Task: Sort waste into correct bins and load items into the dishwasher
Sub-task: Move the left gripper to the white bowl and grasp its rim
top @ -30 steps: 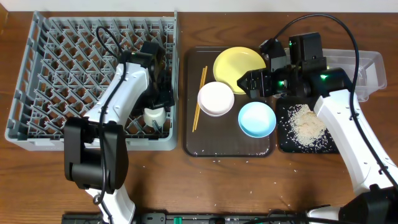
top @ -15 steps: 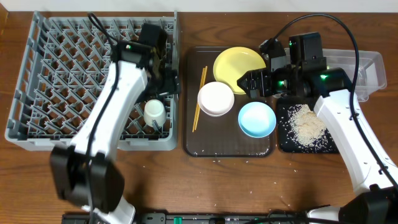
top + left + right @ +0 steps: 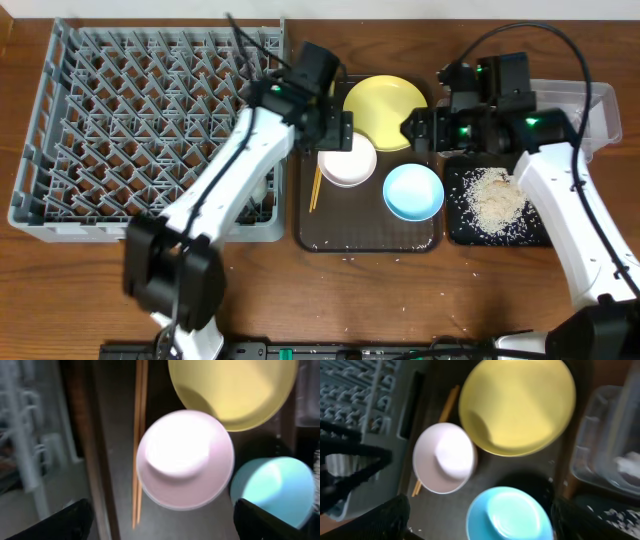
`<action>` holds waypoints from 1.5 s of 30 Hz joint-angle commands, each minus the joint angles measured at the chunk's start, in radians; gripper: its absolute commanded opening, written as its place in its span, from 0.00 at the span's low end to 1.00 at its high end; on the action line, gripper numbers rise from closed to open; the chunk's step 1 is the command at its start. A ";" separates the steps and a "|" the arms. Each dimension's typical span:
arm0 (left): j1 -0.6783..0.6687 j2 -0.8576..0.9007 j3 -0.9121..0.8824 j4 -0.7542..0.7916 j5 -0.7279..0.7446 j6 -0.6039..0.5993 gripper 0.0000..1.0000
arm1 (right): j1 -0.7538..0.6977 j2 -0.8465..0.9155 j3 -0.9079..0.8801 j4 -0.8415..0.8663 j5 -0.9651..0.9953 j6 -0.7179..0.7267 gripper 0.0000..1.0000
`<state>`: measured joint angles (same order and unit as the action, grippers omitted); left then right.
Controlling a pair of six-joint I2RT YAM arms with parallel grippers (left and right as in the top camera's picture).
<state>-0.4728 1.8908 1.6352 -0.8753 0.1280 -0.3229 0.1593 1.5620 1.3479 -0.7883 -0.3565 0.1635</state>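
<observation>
My left gripper (image 3: 337,133) is open and empty, hovering over the white bowl (image 3: 347,160) on the brown tray. In the left wrist view its fingers (image 3: 65,522) stand wide apart, with the white bowl (image 3: 185,460), the chopsticks (image 3: 139,435), the yellow plate (image 3: 232,390) and the blue bowl (image 3: 272,490) below. My right gripper (image 3: 413,130) is open and empty at the right edge of the yellow plate (image 3: 385,110), behind the blue bowl (image 3: 413,191). Rice (image 3: 495,200) lies on the black tray (image 3: 460,232). The white cup is mostly hidden under my left arm.
The grey dish rack (image 3: 120,120) fills the left side. The brown tray (image 3: 330,235) holds the dishes and the chopsticks (image 3: 320,160). The clear tub (image 3: 592,105) stands at the far right behind the black tray. Loose rice grains (image 3: 350,259) lie by the brown tray's front edge.
My left arm has swung right, out of the rack where the white cup stays, to above the white bowl. My right gripper has shifted slightly to the right.
</observation>
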 commanded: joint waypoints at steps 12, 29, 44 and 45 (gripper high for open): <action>0.003 0.217 0.005 0.080 -0.009 0.158 0.86 | -0.022 -0.013 0.004 -0.014 0.016 0.022 0.91; 0.003 0.247 0.004 0.068 -0.008 0.157 0.40 | -0.022 -0.013 0.004 -0.015 0.039 0.022 0.92; 0.003 0.275 0.003 0.081 -0.008 0.146 0.08 | -0.022 -0.013 0.004 -0.013 0.046 0.022 0.92; 0.003 0.275 0.003 0.080 -0.008 0.146 0.08 | -0.022 -0.013 0.004 -0.013 0.046 0.022 0.92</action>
<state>-0.4725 2.1567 1.6352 -0.7948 0.1280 -0.1825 0.1406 1.5620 1.3479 -0.8001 -0.3172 0.1761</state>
